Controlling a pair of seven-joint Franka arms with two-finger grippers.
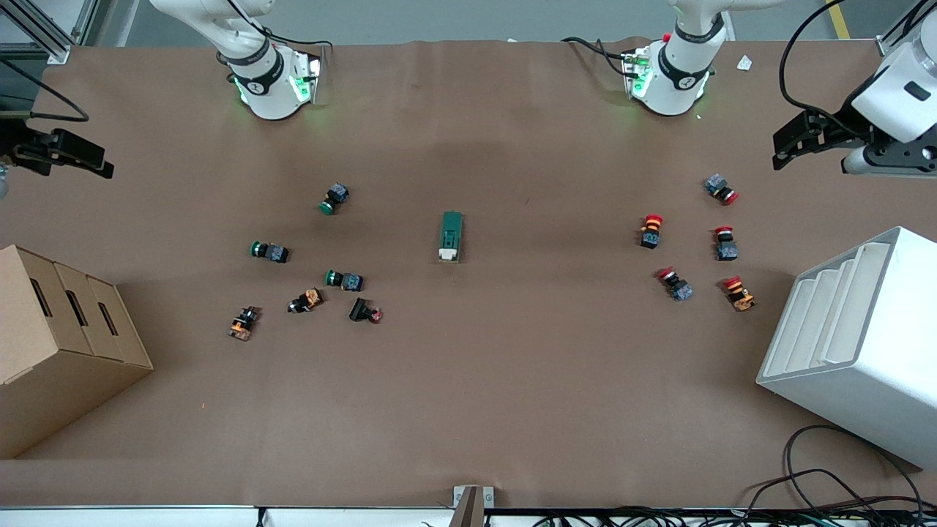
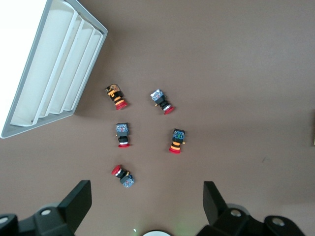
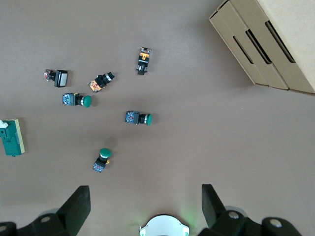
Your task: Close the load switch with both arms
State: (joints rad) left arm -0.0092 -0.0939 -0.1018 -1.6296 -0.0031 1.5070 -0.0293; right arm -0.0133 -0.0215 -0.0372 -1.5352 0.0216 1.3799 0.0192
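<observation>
The load switch (image 1: 451,236), a dark green elongated block with a white lever end, lies flat at the table's middle; its white end points toward the front camera. It also shows at the edge of the right wrist view (image 3: 11,137). My left gripper (image 1: 794,143) is open and empty, raised over the table's left-arm end above the red-capped buttons; its wrist view (image 2: 146,201) shows wide-apart fingers. My right gripper (image 1: 62,154) is open and empty, raised over the right-arm end; its wrist view (image 3: 145,204) shows wide-apart fingers. Both are well away from the switch.
Several green-capped and black push buttons (image 1: 344,279) lie toward the right arm's end of the switch. Several red-capped buttons (image 1: 651,230) lie toward the left arm's end. A cardboard box (image 1: 58,344) stands at the right arm's end, a white slotted tray (image 1: 856,344) at the left arm's end.
</observation>
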